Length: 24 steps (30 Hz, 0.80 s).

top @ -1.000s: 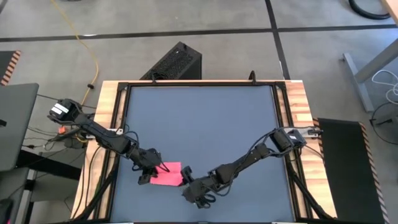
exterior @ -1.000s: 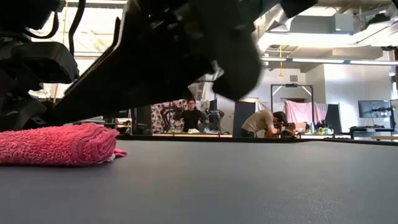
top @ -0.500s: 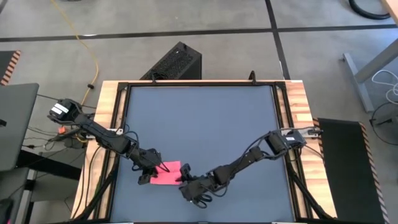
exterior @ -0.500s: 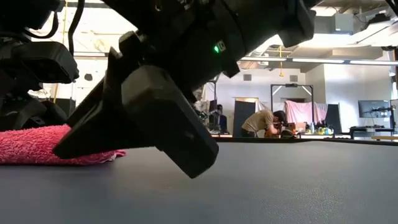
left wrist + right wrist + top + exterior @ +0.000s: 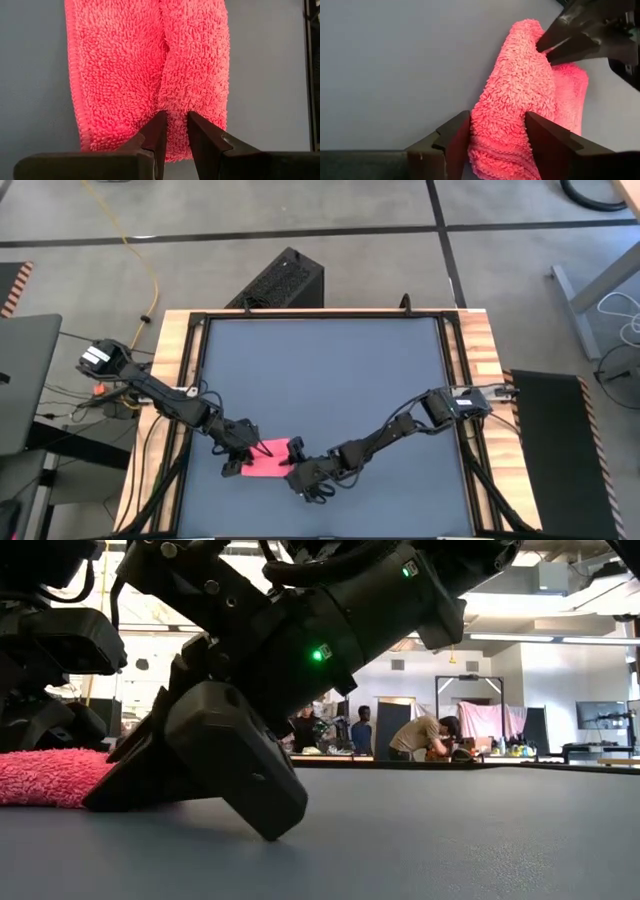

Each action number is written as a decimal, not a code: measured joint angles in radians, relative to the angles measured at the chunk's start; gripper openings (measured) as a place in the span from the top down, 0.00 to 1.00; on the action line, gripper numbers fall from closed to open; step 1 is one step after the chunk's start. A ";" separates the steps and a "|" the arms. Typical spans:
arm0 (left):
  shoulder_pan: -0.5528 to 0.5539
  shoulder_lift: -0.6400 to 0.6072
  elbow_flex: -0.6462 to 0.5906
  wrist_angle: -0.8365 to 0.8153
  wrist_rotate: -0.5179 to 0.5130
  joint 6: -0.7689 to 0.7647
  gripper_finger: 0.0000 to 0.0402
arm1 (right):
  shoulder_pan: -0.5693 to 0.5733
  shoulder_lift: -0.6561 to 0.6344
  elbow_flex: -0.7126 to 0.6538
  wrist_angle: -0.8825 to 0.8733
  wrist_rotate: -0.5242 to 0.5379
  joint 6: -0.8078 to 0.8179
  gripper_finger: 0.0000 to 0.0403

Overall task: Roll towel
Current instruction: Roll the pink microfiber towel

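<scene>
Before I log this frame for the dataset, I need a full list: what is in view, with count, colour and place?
towel: one, bright pink, partly rolled, near the table's front edge, left of centre.
table: one, dark grey top with wooden side rails.
black box: one, on the floor behind the table.
yellow cable: one, on the floor at back left.
people: a few, far off in the room behind.
left gripper: dark, fingers nearly closed, pinching a towel fold.
right gripper: dark, fingers straddling the towel's rolled end.
</scene>
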 joint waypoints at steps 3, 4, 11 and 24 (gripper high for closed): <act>0.000 0.000 0.000 -0.001 0.003 0.003 0.83 | -0.005 0.000 -0.001 -0.007 0.005 0.055 0.47; 0.000 0.000 0.000 -0.001 0.004 0.003 0.83 | -0.008 0.000 -0.001 -0.013 0.004 0.069 0.48; 0.000 0.000 0.000 -0.002 0.022 0.007 0.83 | -0.034 0.000 0.000 -0.060 -0.040 0.217 0.65; 0.000 -0.092 0.000 -0.033 0.004 0.056 0.83 | -0.057 -0.020 -0.004 -0.054 -0.327 0.551 0.93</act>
